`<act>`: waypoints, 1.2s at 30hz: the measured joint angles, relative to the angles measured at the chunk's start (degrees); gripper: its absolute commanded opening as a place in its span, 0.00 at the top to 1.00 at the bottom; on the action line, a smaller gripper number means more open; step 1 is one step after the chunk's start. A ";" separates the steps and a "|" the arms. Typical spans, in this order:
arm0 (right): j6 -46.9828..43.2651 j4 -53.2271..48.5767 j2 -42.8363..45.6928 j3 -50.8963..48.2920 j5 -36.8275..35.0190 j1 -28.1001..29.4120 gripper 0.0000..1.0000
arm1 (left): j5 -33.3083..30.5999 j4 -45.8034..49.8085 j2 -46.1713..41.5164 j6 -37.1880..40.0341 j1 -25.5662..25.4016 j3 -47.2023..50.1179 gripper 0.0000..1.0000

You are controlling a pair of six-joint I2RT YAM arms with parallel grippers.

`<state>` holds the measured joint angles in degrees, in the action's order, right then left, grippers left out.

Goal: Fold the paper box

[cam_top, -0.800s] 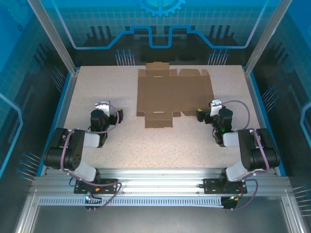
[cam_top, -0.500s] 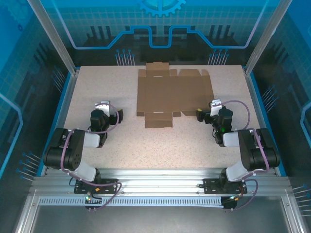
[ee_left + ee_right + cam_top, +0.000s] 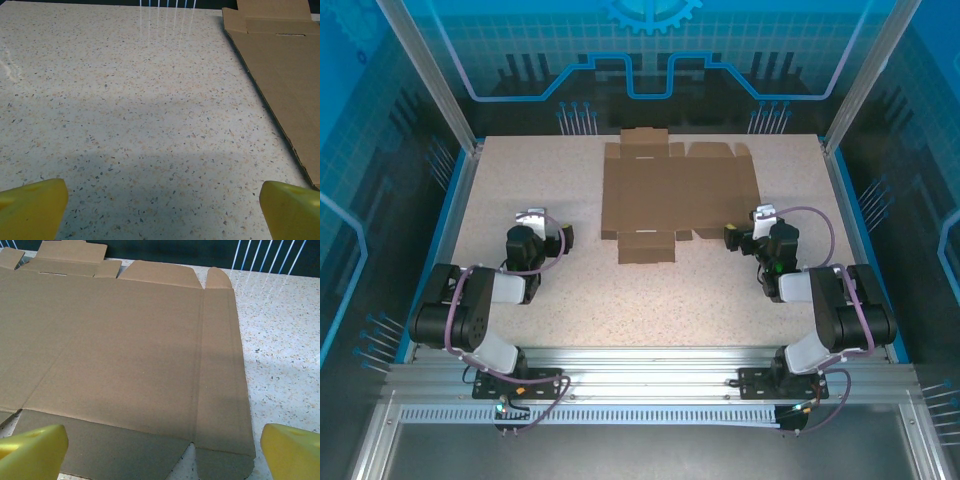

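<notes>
Top external: the paper box [image 3: 675,195] is laid totally flat upper centre, nothing folded yet; left gripper [image 3: 564,238] and right gripper [image 3: 730,236] are spread wide, nothing held

left wrist: paper box [image 3: 285,75] cropped right | right wrist: cropped left

Paper box [image 3: 675,195] — matt brown cardboard; table [image 3: 620,300] — smooth, faintly glossy speckled stone-look.
</notes>
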<state>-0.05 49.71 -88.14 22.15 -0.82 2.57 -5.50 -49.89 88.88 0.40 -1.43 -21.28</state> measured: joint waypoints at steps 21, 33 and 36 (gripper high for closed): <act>0.02 2.14 0.20 -1.11 -0.22 0.00 0.00 | -0.07 -0.15 -0.15 -0.02 0.00 0.00 0.01; 1.22 -17.44 22.64 4.02 -5.16 6.73 0.00 | -4.33 26.69 -26.16 -6.78 -3.48 -7.50 0.01; 4.70 -26.56 23.65 10.97 -4.28 6.82 0.00 | -3.85 35.54 -31.50 -11.41 -4.87 -11.87 0.01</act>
<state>4.64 23.16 -64.49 33.12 -5.10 9.39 -9.34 -14.35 57.39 -11.00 -6.31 -33.15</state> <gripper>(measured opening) 0.999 0.995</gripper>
